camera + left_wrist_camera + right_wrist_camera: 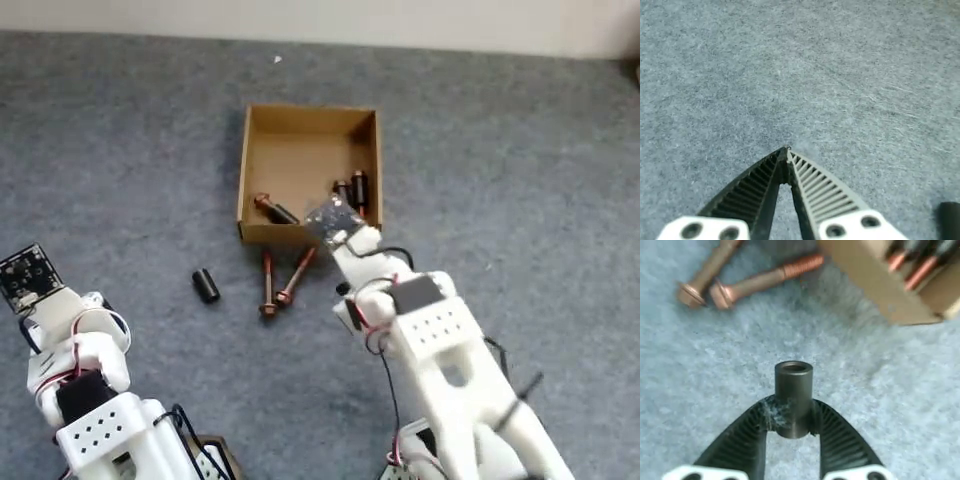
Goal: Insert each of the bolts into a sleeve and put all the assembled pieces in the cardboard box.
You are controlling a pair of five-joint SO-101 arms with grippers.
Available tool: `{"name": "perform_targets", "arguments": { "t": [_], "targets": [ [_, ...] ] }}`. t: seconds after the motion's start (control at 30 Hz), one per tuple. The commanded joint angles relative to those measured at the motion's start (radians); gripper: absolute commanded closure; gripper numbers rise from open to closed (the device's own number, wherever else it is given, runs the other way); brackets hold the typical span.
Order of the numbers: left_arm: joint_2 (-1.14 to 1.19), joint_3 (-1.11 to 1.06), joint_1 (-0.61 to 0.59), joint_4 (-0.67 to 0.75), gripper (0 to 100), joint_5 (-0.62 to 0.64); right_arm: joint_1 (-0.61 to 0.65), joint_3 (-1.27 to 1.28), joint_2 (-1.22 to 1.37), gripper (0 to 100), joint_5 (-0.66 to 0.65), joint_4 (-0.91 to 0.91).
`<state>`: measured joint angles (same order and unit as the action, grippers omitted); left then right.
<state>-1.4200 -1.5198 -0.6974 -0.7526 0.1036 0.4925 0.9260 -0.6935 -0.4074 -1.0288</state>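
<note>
My right gripper (791,412) is shut on a dark sleeve (793,390), held upright with its open end showing, just above the carpet. Two copper bolts (705,280) (765,279) lie beyond it, beside the corner of the cardboard box (875,285). In the high view the bolts (268,285) (297,277) lie in front of the box (243,170), and my right arm (420,320) is close beside them. Bolts fitted with sleeves (275,210) (352,188) lie in the box. My left gripper (786,151) is shut over bare carpet with nothing in it.
A loose black sleeve (206,285) lies on the grey carpet left of the bolts, and its end shows at the edge of the left wrist view (950,220). My left arm (80,370) stands at the lower left. Open carpet lies around the box.
</note>
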Motion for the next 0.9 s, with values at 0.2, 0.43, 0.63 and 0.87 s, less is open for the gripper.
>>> {"name": "perform_targets", "arguments": {
  "t": [0.2,0.43,0.63,0.87],
  "targets": [
    [-0.01,0.051,0.185,-0.044,99,-0.023,-0.081,0.036,-0.283,99.3,0.193,-0.107],
    [-0.002,0.133,0.437,-0.189,99,-0.235,-0.245,0.163,-0.338,99.3,0.302,0.061],
    [0.004,0.352,0.648,-0.433,91,-0.265,-0.318,0.305,-0.343,99.3,0.302,0.245],
    [0.331,0.604,0.831,-0.509,89,-0.264,-0.407,0.361,-0.343,99.3,0.353,0.341]
  ]
}}
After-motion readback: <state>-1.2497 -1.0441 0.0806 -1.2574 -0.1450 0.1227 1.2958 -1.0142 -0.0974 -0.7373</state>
